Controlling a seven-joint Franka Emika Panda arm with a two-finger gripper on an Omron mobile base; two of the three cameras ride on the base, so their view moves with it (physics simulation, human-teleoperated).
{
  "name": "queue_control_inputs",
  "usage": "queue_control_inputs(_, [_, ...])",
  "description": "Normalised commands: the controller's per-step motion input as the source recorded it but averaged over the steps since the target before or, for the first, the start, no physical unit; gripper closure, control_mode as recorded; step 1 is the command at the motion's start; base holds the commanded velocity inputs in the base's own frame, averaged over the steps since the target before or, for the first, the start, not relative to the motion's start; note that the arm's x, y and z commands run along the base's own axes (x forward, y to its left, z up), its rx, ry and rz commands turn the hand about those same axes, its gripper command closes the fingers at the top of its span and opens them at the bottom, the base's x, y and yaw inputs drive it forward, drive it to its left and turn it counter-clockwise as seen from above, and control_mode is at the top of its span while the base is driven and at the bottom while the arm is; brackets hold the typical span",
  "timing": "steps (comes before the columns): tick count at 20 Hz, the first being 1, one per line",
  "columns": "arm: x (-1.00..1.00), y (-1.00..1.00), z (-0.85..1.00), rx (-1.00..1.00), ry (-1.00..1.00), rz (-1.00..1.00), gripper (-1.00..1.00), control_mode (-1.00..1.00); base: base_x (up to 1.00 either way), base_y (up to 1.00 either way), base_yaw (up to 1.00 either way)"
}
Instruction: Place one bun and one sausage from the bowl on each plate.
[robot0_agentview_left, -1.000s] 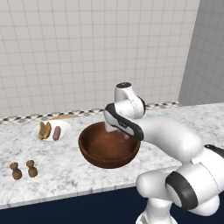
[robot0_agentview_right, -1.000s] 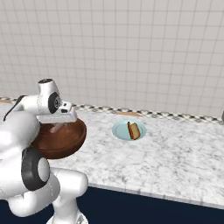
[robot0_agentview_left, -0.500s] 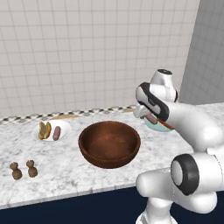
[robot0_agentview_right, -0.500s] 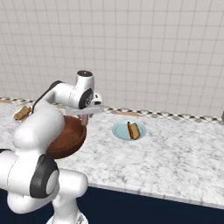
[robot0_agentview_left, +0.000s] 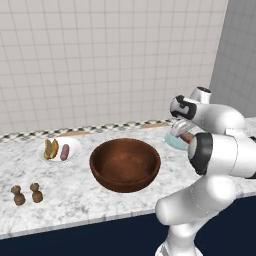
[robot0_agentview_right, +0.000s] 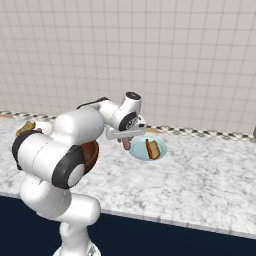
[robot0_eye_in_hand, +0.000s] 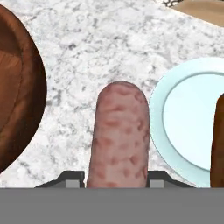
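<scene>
Your gripper (robot0_agentview_right: 127, 141) is clamped on a pink sausage (robot0_eye_in_hand: 118, 135), held above the marble counter (robot0_eye_in_hand: 87, 48) between the empty wooden bowl (robot0_agentview_left: 125, 165) and the pale blue plate (robot0_agentview_right: 141, 152), which carries a bun (robot0_agentview_right: 152, 148). The white plate (robot0_agentview_left: 72, 145) already holds a bun and sausage.

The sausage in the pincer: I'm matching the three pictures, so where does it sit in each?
Left base view: the sausage is at right, beside the arm, over the blue plate.
Right base view: centre, just left of that plate.
Hand view: bottom centre, plate at right.
Shared landmark: the blue plate.
</scene>
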Motion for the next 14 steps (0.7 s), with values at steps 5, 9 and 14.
queue_control_inputs(5, [0.42, -0.16, -0.5, -0.09, 0.04, -0.01, 1.0, -1.0, 0.0, 0.0, 0.0])
queue_control_inputs(9, [0.28, -0.24, -0.35, -0.13, -0.07, -0.06, 1.0, -1.0, 0.0, 0.0, 0.0])
queue_control_inputs(14, [0.32, -0.2, -0.12, 0.0, -0.07, -0.01, 1.0, -1.0, 0.0, 0.0, 0.0])
